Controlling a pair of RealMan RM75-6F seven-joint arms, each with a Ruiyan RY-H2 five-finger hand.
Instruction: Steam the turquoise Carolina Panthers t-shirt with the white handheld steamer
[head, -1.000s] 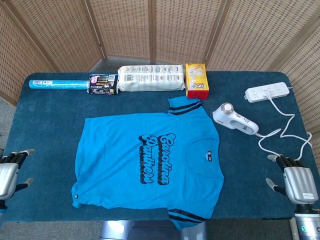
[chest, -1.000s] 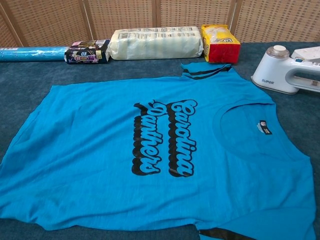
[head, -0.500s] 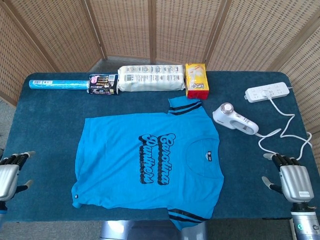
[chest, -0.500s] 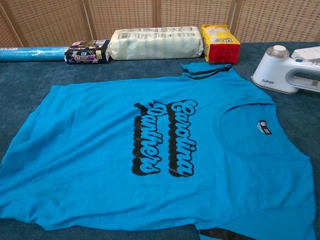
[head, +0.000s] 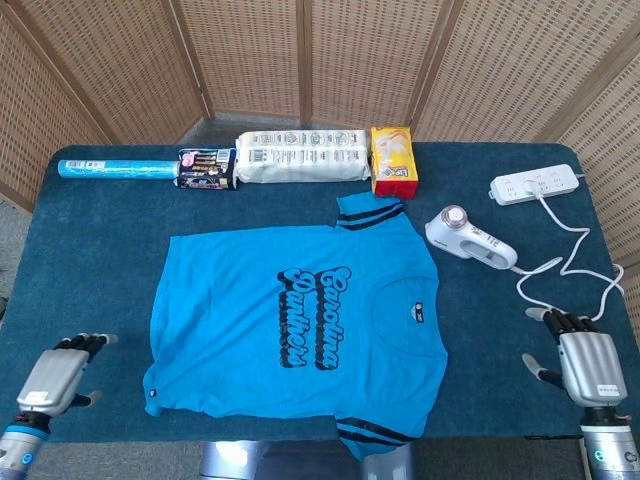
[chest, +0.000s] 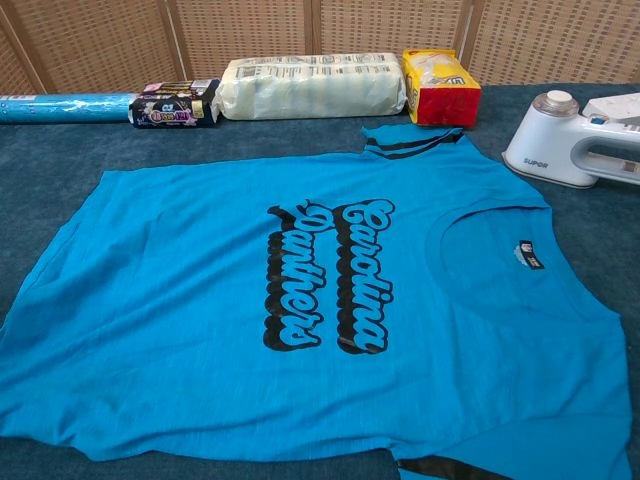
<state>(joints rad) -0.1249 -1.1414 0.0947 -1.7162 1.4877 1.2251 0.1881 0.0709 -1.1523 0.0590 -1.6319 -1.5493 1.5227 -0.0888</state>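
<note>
The turquoise Carolina Panthers t-shirt (head: 290, 325) (chest: 300, 300) lies flat in the middle of the dark blue table, collar toward the right. The white handheld steamer (head: 470, 239) (chest: 572, 140) stands on its flat base to the right of the shirt's upper sleeve, its cord running off to the right. My left hand (head: 57, 378) hovers at the table's front left corner, fingers apart and holding nothing. At the front right edge is my right hand (head: 585, 362), also empty with fingers spread, well below the steamer. Neither hand shows in the chest view.
Along the back edge lie a blue roll (head: 115, 169), a dark packet (head: 206, 168), a long white package (head: 300, 157) and a yellow-red box (head: 392, 160). A white power strip (head: 535, 184) sits at the back right, its cord (head: 575, 265) looping toward the right hand.
My left hand has moved right and forward, from the far left frame edge in over the table's front left corner. The right hand has barely shifted.
</note>
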